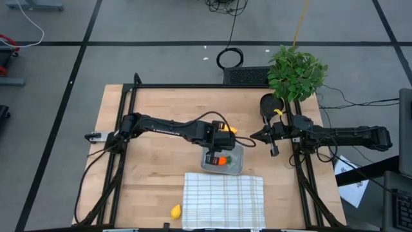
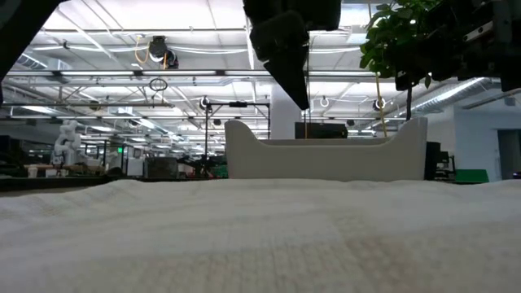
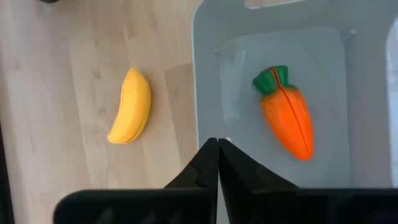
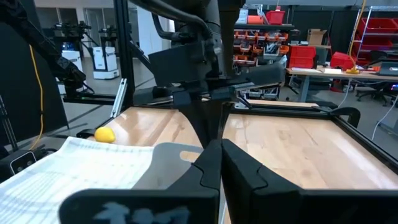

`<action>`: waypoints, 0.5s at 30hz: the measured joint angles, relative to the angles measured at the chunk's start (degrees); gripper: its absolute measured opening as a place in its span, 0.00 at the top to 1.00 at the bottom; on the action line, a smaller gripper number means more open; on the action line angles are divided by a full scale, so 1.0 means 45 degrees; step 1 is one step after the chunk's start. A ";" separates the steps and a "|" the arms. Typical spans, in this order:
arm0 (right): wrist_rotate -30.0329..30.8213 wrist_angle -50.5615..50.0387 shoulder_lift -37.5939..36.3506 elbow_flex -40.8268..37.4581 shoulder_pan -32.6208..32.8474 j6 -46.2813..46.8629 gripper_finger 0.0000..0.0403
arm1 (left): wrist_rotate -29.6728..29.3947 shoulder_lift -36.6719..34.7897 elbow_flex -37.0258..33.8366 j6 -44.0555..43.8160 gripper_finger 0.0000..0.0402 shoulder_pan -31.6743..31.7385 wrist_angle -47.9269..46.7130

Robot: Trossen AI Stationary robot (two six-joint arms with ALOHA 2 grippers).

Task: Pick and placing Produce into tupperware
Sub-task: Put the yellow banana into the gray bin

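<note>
The tupperware (image 1: 233,165) sits on the wooden table (image 1: 154,109), touching the far edge of the white checked cloth (image 1: 224,201). There are 3 produce pieces and 1 tub. 1 piece, the orange carrot (image 3: 287,113) with its green top, lies flat inside the tupperware. The yellow banana (image 3: 130,106) lies on bare wood just outside the tupperware's wall, apart from it. The small yellow lemon-like piece (image 1: 175,211) rests on the table well away from the tupperware, just beside the cloth's near left corner. The left gripper (image 1: 213,156) hangs over the tupperware's rim, its 2 fingers pressed together and holding nothing. The right gripper (image 1: 254,136) waits to the right of the tupperware, near the potted plant (image 1: 295,72), its 2 fingers also closed and empty.
</note>
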 joint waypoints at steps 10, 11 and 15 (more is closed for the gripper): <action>-0.0005 -0.0003 0.0000 0.0000 0.0003 -0.0024 1.00 | -0.1589 -0.0149 0.0000 0.0098 1.00 -0.0245 -0.0089; -0.0002 -0.0005 0.0000 0.0000 0.0003 -0.0024 1.00 | -0.1743 -0.0212 0.0000 0.0101 0.99 -0.0257 -0.0073; -0.0005 -0.0009 0.0000 0.0000 0.0001 -0.0024 1.00 | -0.1790 -0.0744 0.0013 0.0044 1.00 -0.0254 0.0045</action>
